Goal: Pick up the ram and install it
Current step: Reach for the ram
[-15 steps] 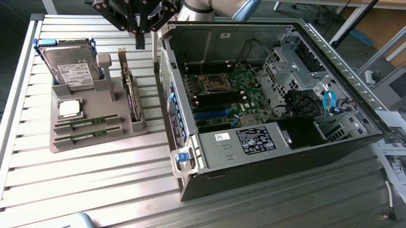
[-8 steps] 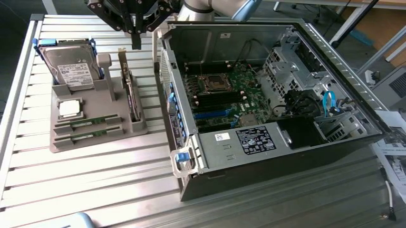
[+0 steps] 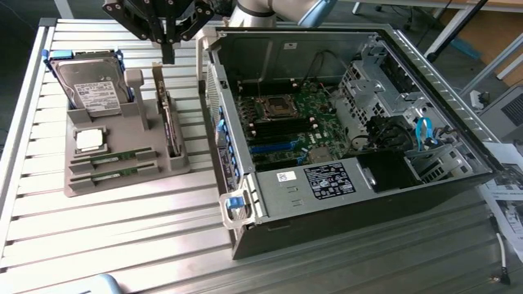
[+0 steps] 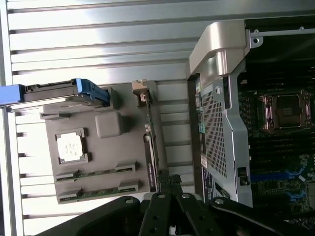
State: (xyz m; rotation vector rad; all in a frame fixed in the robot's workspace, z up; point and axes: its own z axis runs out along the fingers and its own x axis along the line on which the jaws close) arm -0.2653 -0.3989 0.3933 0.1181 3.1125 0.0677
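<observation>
While the ram (image 3: 112,158) lies untouched in the tray (image 3: 122,185), the gripper (image 3: 169,60) hovers above the tray's far end, clenched and empty; pickup and installation in the case (image 3: 343,202) both remain.

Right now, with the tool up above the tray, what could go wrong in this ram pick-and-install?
1. The tool is shut and hangs by the upright expansion card, not the ram; coming down here could strike the card.
2. The two ram sticks lie close beside the processor; a loose aim might catch the wrong part.
</observation>
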